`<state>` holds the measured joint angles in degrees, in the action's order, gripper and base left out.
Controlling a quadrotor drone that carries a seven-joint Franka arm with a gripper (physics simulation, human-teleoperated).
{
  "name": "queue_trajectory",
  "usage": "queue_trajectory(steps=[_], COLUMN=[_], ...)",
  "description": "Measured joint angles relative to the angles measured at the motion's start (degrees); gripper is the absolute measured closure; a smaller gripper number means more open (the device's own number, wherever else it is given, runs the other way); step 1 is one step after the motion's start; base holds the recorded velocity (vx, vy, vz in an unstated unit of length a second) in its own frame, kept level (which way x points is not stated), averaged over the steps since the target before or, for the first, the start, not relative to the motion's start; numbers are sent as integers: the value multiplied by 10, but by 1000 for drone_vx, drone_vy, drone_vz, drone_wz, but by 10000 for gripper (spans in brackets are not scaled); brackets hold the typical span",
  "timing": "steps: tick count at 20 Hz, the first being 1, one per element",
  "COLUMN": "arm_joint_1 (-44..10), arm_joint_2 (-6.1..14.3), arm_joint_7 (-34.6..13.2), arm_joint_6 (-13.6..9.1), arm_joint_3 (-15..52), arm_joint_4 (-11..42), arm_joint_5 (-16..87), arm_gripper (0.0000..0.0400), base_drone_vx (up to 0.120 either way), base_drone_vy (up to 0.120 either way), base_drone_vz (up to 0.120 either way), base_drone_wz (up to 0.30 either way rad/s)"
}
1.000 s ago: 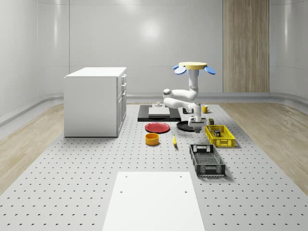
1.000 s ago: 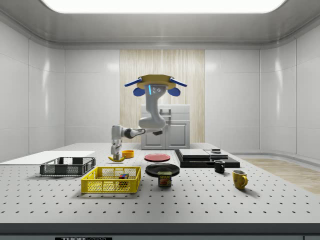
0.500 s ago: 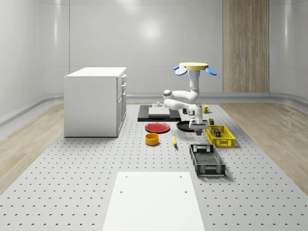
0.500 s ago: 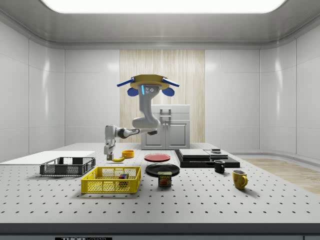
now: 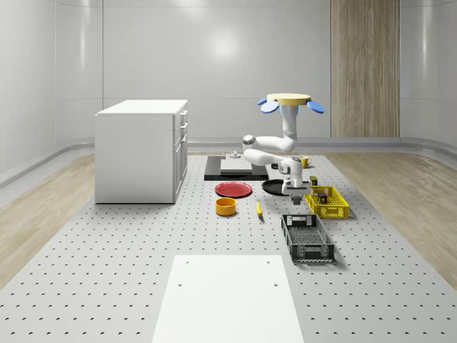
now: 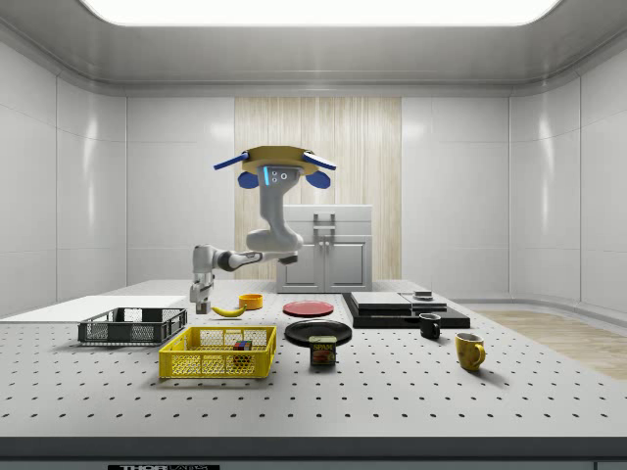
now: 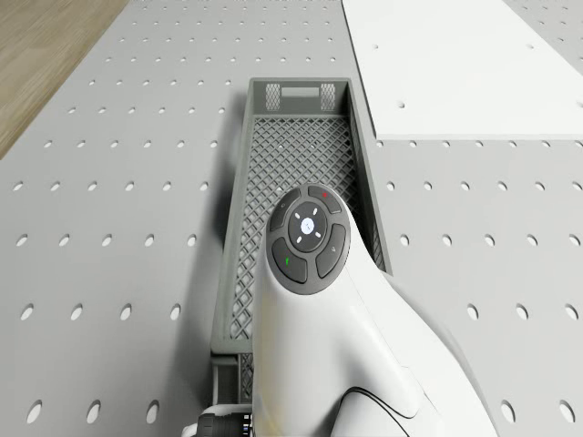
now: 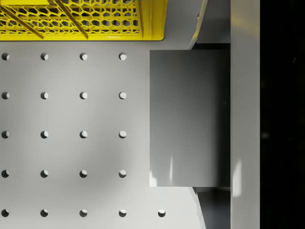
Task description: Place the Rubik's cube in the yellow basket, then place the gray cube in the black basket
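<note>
Faintly legible "SPAM"-like label on tin beside yellow basket.

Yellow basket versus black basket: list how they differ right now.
The yellow basket holds the Rubik's cube; the black basket looks empty in the drone view. In the side view, the yellow basket stands nearer the camera, the black basket further left. Both are rectangular mesh crates on the table.

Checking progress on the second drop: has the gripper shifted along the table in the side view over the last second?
Yes. The gripper has moved toward the side view's left, from behind the yellow basket toward the black basket.
</note>
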<state>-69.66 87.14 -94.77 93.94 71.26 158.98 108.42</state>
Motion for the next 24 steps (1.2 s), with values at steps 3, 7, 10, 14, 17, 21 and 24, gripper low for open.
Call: queue_trajectory(steps=[3,7,10,14,17,21,24], arm_joint_1=[0,0,-1,-1,-1,-1,-1], arm_joint_2=[0,1,1,2,2,3,3], arm_joint_7=[0,0,0,-1,-1,-1,-1], arm_joint_6=[0,1,1,2,2,3,3], arm_joint_3=[0,0,0,0,0,0,0], arm_joint_4=[0,0,0,0,0,0,0], arm_joint_5=[0,0,-1,-1,-1,-1,-1], arm_gripper=[150,150,150,150,150,150,150], base_drone_vx=[120,120,120,120,120,120,120], base_drone_vy=[0,0,0,0,0,0,0], base_drone_vz=[0,0,0,0,0,0,0], base_drone_wz=[0,0,0,0,0,0,0])
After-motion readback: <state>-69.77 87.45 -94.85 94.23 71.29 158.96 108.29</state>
